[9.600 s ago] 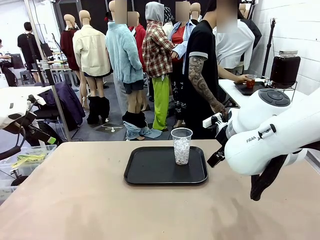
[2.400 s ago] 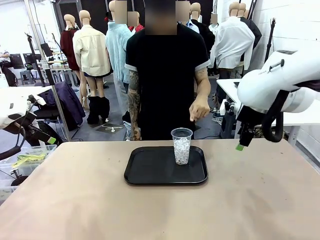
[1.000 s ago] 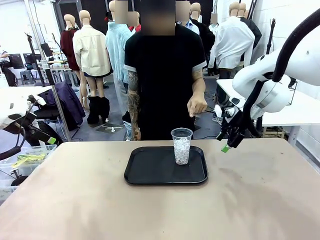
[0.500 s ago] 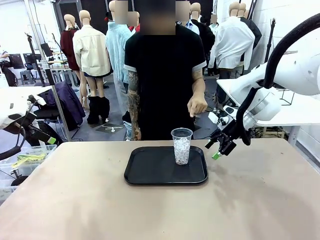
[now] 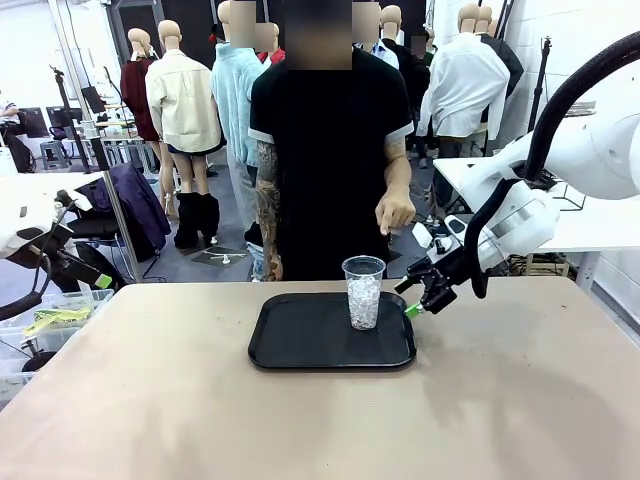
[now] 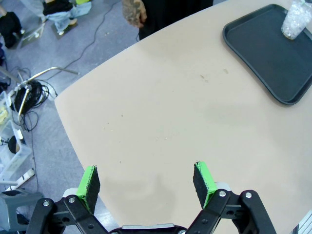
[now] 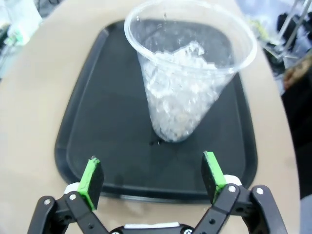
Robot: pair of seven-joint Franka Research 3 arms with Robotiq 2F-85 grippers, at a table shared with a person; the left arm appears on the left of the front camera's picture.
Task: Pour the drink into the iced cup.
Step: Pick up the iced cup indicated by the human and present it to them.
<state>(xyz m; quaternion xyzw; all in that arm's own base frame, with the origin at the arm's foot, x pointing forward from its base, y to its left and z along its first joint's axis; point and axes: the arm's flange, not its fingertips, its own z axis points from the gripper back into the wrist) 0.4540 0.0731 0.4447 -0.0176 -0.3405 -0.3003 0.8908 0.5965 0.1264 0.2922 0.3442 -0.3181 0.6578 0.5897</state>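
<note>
here the iced cup (image 5: 363, 292), a clear tapered plastic tumbler packed with white ice cubes, stands mid-frame in the front view, on the right part of a smooth black tray (image 5: 300, 345) with rounded corners. the right gripper (image 7: 152, 180), green pads spread wide, hangs by the tray's right edge, facing the cup. the left gripper (image 6: 146, 180) gapes empty over the matte tan table (image 6: 161, 112). a person's hand (image 5: 395, 213) hangs behind the cup.

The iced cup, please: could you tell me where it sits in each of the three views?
Front view: iced cup at centre, on the black tray's right part.
Left wrist view: top right corner, on the tray.
Right wrist view: upper centre, large, standing on the tray.
Shared landmark: the black tray.
</note>
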